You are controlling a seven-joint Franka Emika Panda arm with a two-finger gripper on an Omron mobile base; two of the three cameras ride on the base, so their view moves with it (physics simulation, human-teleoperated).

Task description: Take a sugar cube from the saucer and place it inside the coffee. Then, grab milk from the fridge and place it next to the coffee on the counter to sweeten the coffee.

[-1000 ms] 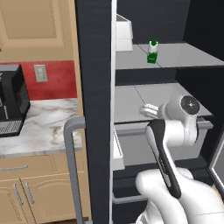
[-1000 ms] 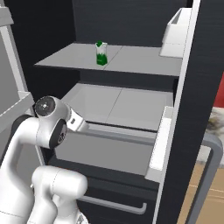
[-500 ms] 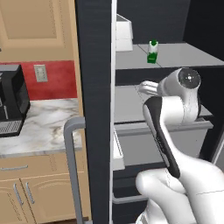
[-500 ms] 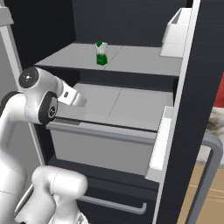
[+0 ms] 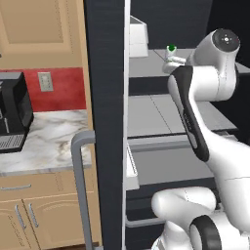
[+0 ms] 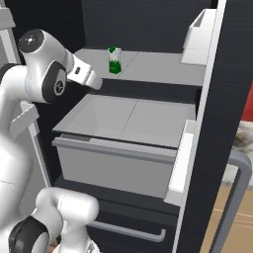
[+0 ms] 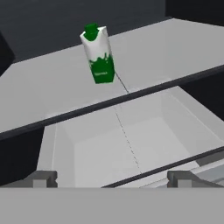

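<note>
1. The gripper (image 7: 112, 178) has its jaws spread wide with nothing between them; in the hand view its two dark fingertips (image 7: 41, 178) stand far apart at the bottom edge.
2. It is held inside the open fridge (image 6: 148, 29), in front of the upper shelf (image 7: 43, 92) and above the drawer (image 6: 123, 143), apart from both.
3. The milk (image 7: 98, 53) stands upright on that shelf, ahead of the gripper and well short of contact; the right base view shows it (image 6: 114, 60) just beyond the hand.
4. The fridge door's upper bin is white.
5. Left of the fridge, the counter (image 5: 53, 141) carries a black coffee machine (image 5: 12, 117) at its far left.
</note>
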